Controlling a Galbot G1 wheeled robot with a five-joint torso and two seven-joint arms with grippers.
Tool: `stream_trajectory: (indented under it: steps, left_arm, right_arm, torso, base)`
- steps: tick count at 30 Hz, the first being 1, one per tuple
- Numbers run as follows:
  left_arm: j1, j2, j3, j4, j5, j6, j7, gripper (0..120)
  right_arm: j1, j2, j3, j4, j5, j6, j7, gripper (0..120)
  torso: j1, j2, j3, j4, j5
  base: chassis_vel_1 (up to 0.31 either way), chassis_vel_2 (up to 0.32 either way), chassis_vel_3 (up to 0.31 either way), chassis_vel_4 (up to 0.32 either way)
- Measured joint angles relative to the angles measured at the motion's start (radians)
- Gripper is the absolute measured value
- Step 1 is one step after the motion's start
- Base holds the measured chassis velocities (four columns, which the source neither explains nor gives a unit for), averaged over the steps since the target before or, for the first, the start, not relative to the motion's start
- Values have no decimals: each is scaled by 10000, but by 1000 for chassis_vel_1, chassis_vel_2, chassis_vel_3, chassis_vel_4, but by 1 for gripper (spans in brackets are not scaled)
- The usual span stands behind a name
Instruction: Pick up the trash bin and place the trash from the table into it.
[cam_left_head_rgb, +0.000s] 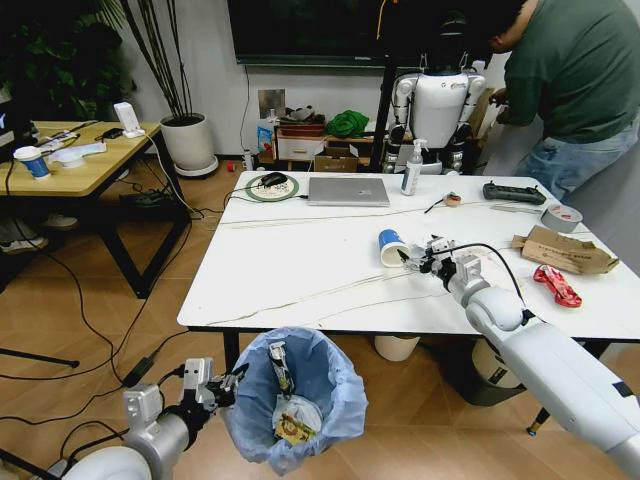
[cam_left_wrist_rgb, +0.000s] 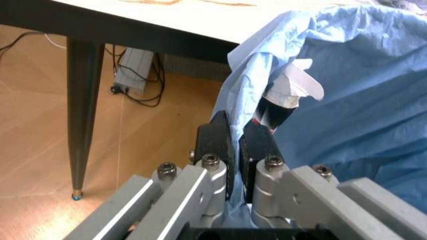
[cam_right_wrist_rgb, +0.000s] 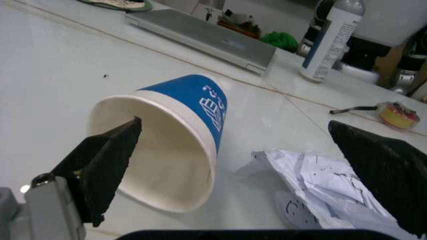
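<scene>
The trash bin, lined with a light blue bag, hangs just in front of the white table. My left gripper is shut on its ruffled rim; in the left wrist view the fingers pinch the blue bag. A yellow wrapper and a tube lie inside. On the table a blue paper cup lies on its side. My right gripper is open beside it, with the cup and a crumpled white paper between its fingers. Brown cardboard and a red packet lie farther right.
A silver laptop, bottle, mouse on a round pad, black controller and grey tape roll sit along the table's far side. A cream bin stands under the table. A wooden table is at left.
</scene>
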Motion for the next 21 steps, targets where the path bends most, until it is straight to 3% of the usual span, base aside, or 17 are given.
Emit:
stream_trajectory:
  steps: [8, 14, 16, 18, 21]
  left_arm:
    - [142, -62, -58, -37, 69, -9, 0, 0]
    - [163, -121, -66, -58, 93, -14, 8, 0]
    - [163, -122, -65, -58, 98, -14, 10, 0]
    - [150, -121, -46, -55, 104, -15, 14, 0]
    - [100, -103, -32, -38, 87, -16, 14, 0]
  right_arm:
    - [340, 269, -288, -452, -100, 54, -116, 97]
    - [548, 405, -412, -802, -127, 143, -227, 73]
    - [559, 412, -417, -823, -132, 148, -227, 73]
    - [621, 435, -430, -918, -160, 168, -227, 59]
    - [638, 416, -458, -918, -162, 170, -227, 51]
  torso:
    - [0, 0, 0, 0, -2]
    - [0, 0, 0, 0, -1]
    - [0, 0, 0, -1, -1]
    - [0, 0, 0, 0, -1]
    - [0, 0, 0, 0, -1]
  base:
    - [0, 0, 0, 0]
    - [0, 0, 0, 0]
    - [0, 0, 0, 0]
    - [0, 0, 0, 0]
    - [0, 0, 0, 0]
